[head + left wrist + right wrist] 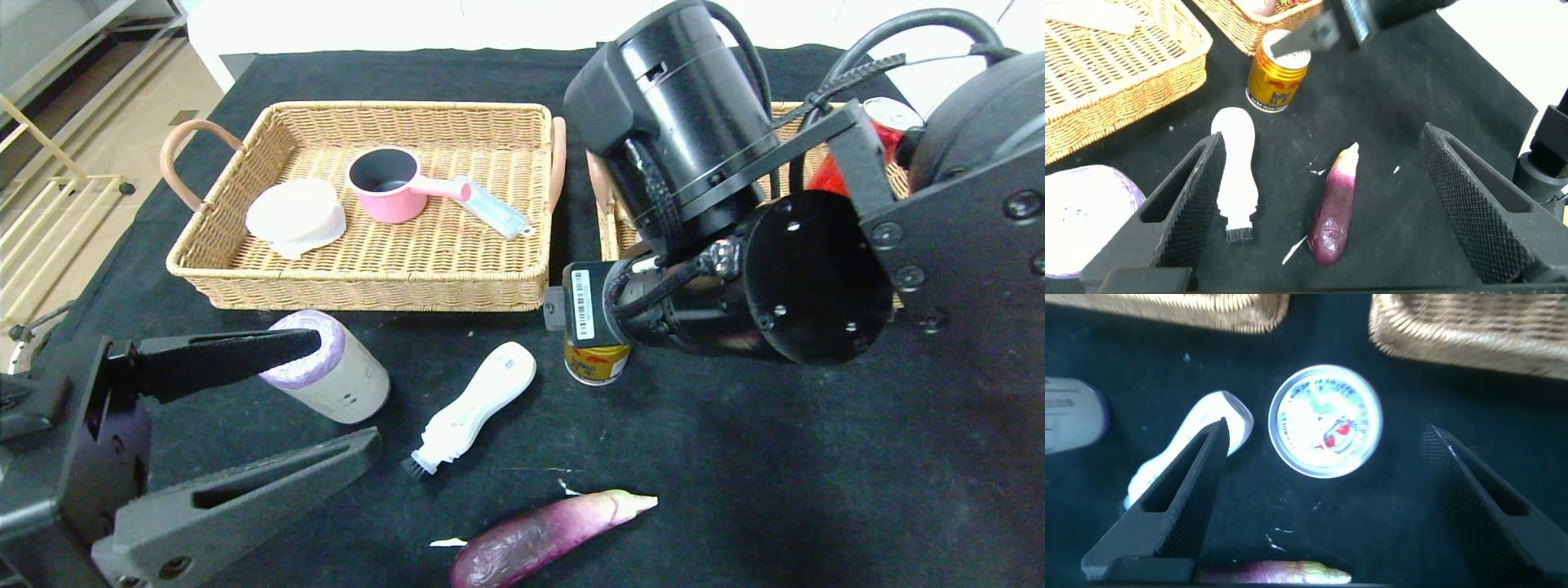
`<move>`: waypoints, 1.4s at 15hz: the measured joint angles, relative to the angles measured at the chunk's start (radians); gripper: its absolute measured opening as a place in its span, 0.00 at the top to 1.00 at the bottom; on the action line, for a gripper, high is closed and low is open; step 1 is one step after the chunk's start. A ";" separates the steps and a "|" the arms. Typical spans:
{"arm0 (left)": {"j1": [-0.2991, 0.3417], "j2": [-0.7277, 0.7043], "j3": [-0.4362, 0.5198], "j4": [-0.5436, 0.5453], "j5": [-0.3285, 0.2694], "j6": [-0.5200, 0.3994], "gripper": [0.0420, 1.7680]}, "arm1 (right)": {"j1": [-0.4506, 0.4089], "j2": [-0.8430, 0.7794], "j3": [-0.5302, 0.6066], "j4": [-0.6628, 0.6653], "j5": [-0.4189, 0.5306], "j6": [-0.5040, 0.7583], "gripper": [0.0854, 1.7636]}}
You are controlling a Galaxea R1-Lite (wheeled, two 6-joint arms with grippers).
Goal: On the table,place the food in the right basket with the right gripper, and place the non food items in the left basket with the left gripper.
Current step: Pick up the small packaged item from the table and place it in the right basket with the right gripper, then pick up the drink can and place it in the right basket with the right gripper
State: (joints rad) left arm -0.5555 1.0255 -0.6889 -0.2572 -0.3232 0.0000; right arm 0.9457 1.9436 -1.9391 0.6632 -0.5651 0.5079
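Observation:
My right gripper point(1323, 431) hangs open directly above the short gold can point(1325, 420), which stands upright on the table point(775, 457); in the head view the arm hides the jaws and only the can's lower part point(596, 363) shows. My left gripper point(349, 390) is open and empty at the near left, beside the beige roll with the purple top point(335, 371). The white brush point(478, 404) lies between roll and can. The purple eggplant point(547, 535) lies near the front edge. A red can point(890, 122) is in the right basket point(611, 237), mostly hidden.
The left basket point(359, 290) holds a pink saucepan point(388, 192), a white lidded dish point(294, 216) and a small pale blue tool point(494, 208). A narrow strip of table separates the two baskets. Open black cloth lies at the front right.

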 joint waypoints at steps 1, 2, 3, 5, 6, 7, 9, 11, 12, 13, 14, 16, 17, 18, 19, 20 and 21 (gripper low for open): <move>0.001 0.000 0.000 0.000 0.000 0.000 0.03 | 0.003 0.010 -0.001 0.000 0.000 0.000 0.04; 0.002 -0.001 0.000 0.000 0.000 0.000 0.03 | 0.004 0.020 -0.002 0.000 -0.002 0.000 0.04; 0.003 -0.001 0.000 0.000 0.000 0.000 0.03 | 0.003 0.028 -0.002 -0.001 -0.009 0.000 0.04; 0.003 -0.001 0.000 0.000 0.000 0.000 0.03 | -0.004 0.042 -0.003 -0.003 -0.015 0.004 0.04; 0.003 -0.001 0.000 0.000 0.000 0.000 0.03 | -0.008 0.049 -0.003 -0.003 -0.016 0.011 0.04; 0.003 -0.001 0.000 0.000 0.000 -0.001 0.03 | -0.011 0.055 -0.003 -0.005 -0.021 0.016 0.04; 0.009 -0.001 0.000 0.000 0.000 0.000 0.03 | -0.019 0.068 -0.003 -0.007 -0.031 0.021 0.04; 0.014 -0.001 0.000 0.000 0.000 0.000 0.03 | -0.024 0.077 -0.004 -0.011 -0.037 0.024 0.04; 0.014 -0.001 0.000 0.000 0.000 0.000 0.03 | -0.026 0.082 -0.005 -0.013 -0.050 0.029 0.04; 0.015 -0.001 0.000 0.000 0.000 0.000 0.03 | -0.027 0.087 -0.006 -0.015 -0.061 0.031 0.04; 0.015 -0.001 0.000 0.000 0.000 0.000 0.03 | -0.027 0.091 -0.006 -0.017 -0.063 0.032 0.04; 0.016 -0.001 0.000 0.000 0.000 0.001 0.03 | -0.030 0.098 -0.006 -0.049 -0.064 0.030 0.04; 0.016 -0.001 0.000 0.000 0.000 0.001 0.03 | -0.030 0.102 -0.006 -0.068 -0.066 0.030 0.04; 0.016 -0.001 0.000 0.000 0.000 0.001 0.03 | -0.030 0.106 -0.004 -0.083 -0.068 0.029 0.04; 0.016 -0.001 0.000 0.000 0.000 0.001 0.03 | -0.030 0.110 -0.004 -0.087 -0.069 0.028 0.04; 0.016 -0.001 0.000 0.000 0.000 0.002 0.03 | -0.030 0.114 -0.003 -0.087 -0.069 0.028 0.04; 0.016 -0.001 0.000 0.000 0.000 0.002 0.03 | -0.030 0.118 -0.003 -0.088 -0.071 0.029 0.04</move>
State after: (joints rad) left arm -0.5398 1.0247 -0.6887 -0.2572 -0.3232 0.0017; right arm 0.9155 2.0615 -1.9426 0.5749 -0.6360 0.5364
